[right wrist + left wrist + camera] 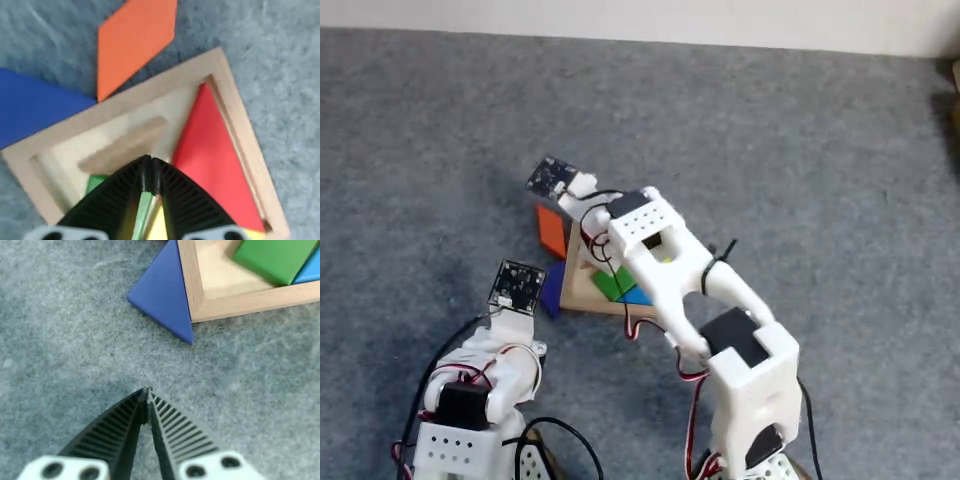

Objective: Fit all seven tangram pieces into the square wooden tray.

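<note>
Hovers with left jaws pressed together. Faces dark blue triangle piece (164,295) straight ahead on grey carpet (60,365), edge against outer wall of square wooden tray (194,285); right jaws farther off, closed above tray.

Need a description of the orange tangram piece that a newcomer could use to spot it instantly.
Find the square wooden tray in the middle of the grey carpet. The orange piece lies flat on the carpet just outside one tray edge, beside a dark blue triangle. It is the only orange shape, and a slanted four-sided parallelogram rather than a triangle.
</note>
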Motion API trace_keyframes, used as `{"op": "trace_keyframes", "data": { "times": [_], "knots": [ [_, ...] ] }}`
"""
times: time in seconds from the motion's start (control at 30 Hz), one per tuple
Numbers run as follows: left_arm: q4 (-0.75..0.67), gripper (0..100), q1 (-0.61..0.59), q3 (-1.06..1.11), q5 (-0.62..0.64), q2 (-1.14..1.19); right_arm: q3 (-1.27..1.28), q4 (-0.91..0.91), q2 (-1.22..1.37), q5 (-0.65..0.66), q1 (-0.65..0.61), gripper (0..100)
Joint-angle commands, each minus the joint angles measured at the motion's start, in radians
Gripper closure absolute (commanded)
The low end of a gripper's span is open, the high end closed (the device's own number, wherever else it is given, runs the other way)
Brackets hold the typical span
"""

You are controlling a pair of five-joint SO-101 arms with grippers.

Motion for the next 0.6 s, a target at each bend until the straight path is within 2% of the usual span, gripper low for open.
{"op": "trace_keyframes", "data": {
  "times": [0.0,0.37,0.57],
  "knots": [
    [0.005,99,-0.008,0.019,-0.008,-0.033,-0.004,-0.044,-0.015,0.012,-0.013,99.4],
    [0.005,99,-0.008,0.019,-0.008,-0.033,-0.002,0.036,-0.142,-0.002,-0.001,99.4],
    [0.005,99,-0.008,0.019,-0.008,-0.033,-0.001,0.035,-0.140,-0.109,-0.047,99.4]
  ]
}}
